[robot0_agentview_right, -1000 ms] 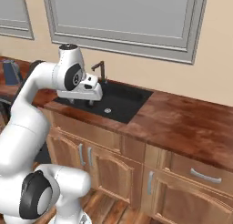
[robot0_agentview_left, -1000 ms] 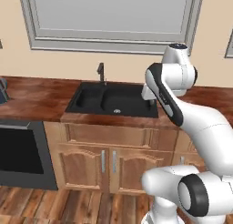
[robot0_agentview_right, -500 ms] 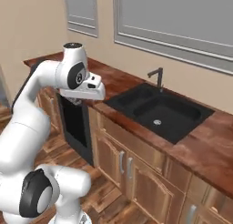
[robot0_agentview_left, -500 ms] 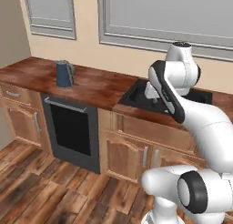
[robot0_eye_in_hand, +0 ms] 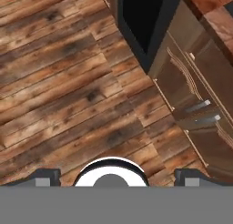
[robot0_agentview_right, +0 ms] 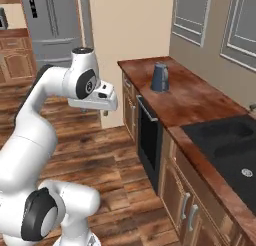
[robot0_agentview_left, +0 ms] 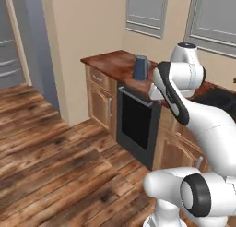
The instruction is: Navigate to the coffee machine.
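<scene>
- The coffee machine cannot be made out at this moment, so its place cannot be told; the drive is judged unfinished.
- A blue-grey jug is seen on the counter, above a dark oven front.
- The tool is held over the wooden floor; from the tips in the hand view it is seen spread and empty.
- Against the earlier frames, the whole scene has swung: the sink has slid rightward, and a grey fridge has come into view.
</scene>
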Robot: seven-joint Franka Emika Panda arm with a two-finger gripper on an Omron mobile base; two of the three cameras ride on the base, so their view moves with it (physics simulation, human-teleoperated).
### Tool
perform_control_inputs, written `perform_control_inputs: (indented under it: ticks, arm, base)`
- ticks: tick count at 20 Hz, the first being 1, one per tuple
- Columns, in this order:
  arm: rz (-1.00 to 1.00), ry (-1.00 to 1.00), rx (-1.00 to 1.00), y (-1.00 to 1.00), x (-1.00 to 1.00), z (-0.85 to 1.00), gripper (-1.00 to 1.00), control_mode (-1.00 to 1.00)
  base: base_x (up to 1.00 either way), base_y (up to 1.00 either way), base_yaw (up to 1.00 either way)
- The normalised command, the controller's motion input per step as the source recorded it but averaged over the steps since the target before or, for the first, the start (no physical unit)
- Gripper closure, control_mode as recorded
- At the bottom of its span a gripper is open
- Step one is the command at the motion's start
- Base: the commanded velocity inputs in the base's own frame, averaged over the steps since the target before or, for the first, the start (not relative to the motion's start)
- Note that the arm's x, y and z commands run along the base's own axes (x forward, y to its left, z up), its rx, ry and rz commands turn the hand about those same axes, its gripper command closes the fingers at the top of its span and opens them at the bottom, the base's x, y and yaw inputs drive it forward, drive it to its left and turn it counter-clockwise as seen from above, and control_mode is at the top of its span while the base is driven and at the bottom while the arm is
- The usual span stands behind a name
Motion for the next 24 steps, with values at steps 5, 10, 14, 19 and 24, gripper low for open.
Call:
perform_control_inputs:
  ticks: [5,10,14,19,24]
  arm:
    - [0.00,0.00,0.00,0.00,0.00,0.00,-1.00,1.00]
    - [0.00,0.00,0.00,0.00,0.00,0.00,-1.00,1.00]
    - [0.00,0.00,0.00,0.00,0.00,0.00,-1.00,1.00]
    - [0.00,0.00,0.00,0.00,0.00,0.00,-1.00,1.00]
    - [0.00,0.00,0.00,0.00,0.00,0.00,-1.00,1.00]
  base:
    - [0.00,0.11,0.81]
    - [0.02,0.07,0.82]
    - [0.06,0.00,0.81]
    - [0.25,-0.18,0.74]
    - [0.47,-0.52,0.56]
